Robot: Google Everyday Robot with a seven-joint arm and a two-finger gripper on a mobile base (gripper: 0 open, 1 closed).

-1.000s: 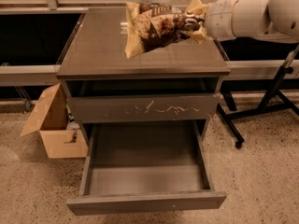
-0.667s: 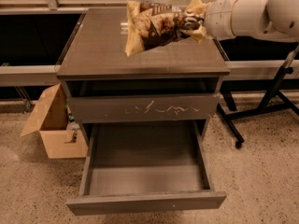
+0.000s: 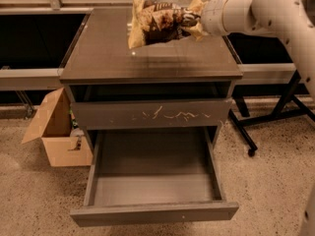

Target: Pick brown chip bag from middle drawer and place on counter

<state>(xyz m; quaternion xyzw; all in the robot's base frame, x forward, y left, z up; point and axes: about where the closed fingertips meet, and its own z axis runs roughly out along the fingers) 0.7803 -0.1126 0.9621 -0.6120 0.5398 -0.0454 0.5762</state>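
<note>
The brown chip bag (image 3: 157, 22) is a glossy brown and tan foil bag held over the rear middle of the counter (image 3: 113, 58), its lower left corner close to the slab. My gripper (image 3: 192, 21) comes in from the right on a white arm and is shut on the bag's right end. The middle drawer (image 3: 153, 213) is pulled out wide at the bottom, and its grey inside is empty.
A grey drawer front with pale scratch marks (image 3: 152, 116) sits shut above the open drawer. An open cardboard box (image 3: 56, 132) stands on the speckled floor at left. A black table's metal legs (image 3: 275, 112) stand at right.
</note>
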